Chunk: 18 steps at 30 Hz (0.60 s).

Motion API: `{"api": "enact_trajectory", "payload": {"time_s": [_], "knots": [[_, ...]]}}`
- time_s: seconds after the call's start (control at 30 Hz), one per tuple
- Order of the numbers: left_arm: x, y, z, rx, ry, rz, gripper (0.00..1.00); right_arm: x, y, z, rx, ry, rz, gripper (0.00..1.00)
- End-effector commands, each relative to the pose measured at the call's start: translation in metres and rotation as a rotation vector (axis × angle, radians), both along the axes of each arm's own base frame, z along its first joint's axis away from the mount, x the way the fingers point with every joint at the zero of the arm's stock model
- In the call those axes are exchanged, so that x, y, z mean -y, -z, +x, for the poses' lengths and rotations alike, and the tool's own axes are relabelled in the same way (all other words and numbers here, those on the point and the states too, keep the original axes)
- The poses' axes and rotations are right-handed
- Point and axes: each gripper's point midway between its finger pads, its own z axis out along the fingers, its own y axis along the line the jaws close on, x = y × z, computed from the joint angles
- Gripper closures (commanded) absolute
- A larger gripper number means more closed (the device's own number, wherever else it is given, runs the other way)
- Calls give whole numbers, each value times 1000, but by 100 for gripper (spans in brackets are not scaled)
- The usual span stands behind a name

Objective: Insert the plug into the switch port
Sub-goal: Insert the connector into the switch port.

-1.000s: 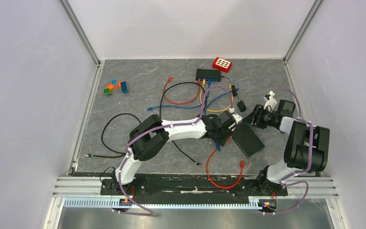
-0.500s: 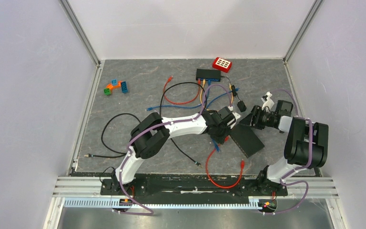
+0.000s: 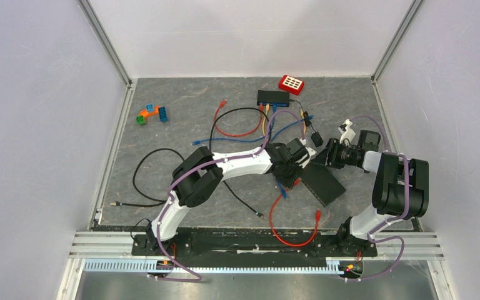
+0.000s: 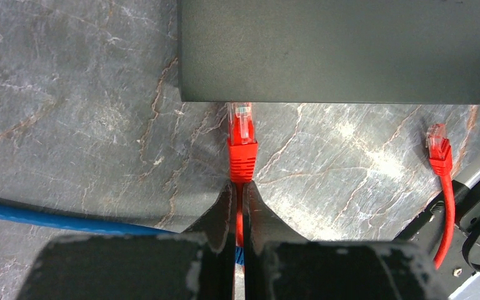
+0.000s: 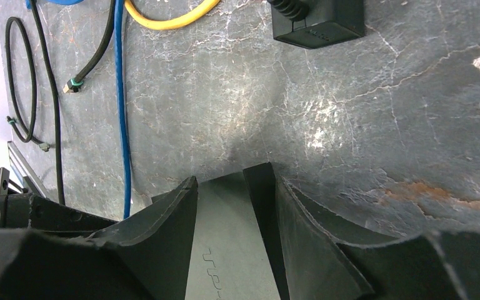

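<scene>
Both arms have crept in on the switch [image 4: 337, 50]: L gripper [image 4: 238, 194] pinched shut on the red cable [image 4: 240, 219] behind the plug [image 4: 242, 134], tip at the switch's edge, prob not seated yet, R gripper [image 5: 225, 178] part open around the switch's end.

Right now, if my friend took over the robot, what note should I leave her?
Left hand: shut on the red cable, just behind the red plug.
Right hand: part open around one end of the black switch, not holding it yet.
Done: plug lined up, its clear tip at the switch's edge.
Left to do: push it into the port. Most of the plug shows, so it isn't seated.
</scene>
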Motion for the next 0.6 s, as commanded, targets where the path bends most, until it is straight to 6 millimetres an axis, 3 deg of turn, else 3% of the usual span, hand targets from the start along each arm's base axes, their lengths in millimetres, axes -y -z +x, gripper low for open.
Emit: {"api": "enact_trajectory", "payload": {"time_s": [0.0, 0.23, 0.57], "knots": [[-34, 42, -14, -64, 61, 152, 98, -11, 10, -11, -65, -42, 6, 49], [-23, 35, -17, -56, 110, 92, 98, -10, 12, -13, -62, -24, -3, 49], [-22, 36, 16, 94, 36, 127, 98, -20, 16, -26, -99, -35, 47, 51]]}}
